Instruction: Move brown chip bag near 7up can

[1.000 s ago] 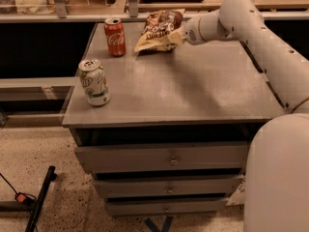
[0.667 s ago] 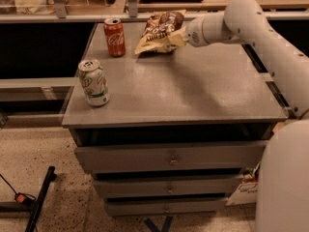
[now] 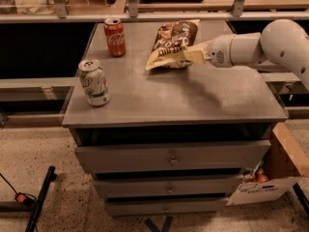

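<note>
Claw (image 3: 191, 55): pinching bag (image 3: 172, 41) by its lower edge, over worktop (image 3: 203, 98).
7up (image 3: 94, 82): standing well left of claw.

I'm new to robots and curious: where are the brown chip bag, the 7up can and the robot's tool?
brown chip bag (image 3: 174, 38): camera view, dark upper part.
7up can (image 3: 96, 85): camera view, label side.
tool (image 3: 192, 55): camera view, tip, at the bag's right edge.
</note>
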`<state>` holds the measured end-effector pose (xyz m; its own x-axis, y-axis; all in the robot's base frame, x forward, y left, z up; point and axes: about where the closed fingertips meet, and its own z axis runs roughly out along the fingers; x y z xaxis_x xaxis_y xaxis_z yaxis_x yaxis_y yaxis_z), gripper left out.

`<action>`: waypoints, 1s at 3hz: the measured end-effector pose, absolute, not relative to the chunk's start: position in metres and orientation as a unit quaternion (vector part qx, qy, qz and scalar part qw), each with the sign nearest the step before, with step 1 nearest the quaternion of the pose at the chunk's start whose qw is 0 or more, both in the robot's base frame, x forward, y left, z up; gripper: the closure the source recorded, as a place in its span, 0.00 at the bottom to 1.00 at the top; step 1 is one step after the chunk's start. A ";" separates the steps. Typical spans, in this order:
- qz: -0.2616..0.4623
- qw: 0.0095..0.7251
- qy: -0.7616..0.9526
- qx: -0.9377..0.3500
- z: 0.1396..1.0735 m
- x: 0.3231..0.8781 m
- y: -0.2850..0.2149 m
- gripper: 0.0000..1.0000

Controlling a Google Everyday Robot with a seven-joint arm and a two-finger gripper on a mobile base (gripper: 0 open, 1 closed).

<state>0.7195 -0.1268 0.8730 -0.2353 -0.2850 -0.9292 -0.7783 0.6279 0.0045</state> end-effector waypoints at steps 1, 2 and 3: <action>0.244 0.506 0.747 -0.356 0.873 0.719 -0.127 1.00; 0.266 0.497 0.730 -0.386 0.875 0.708 -0.114 1.00; 0.293 0.485 0.705 -0.427 0.879 0.681 -0.110 1.00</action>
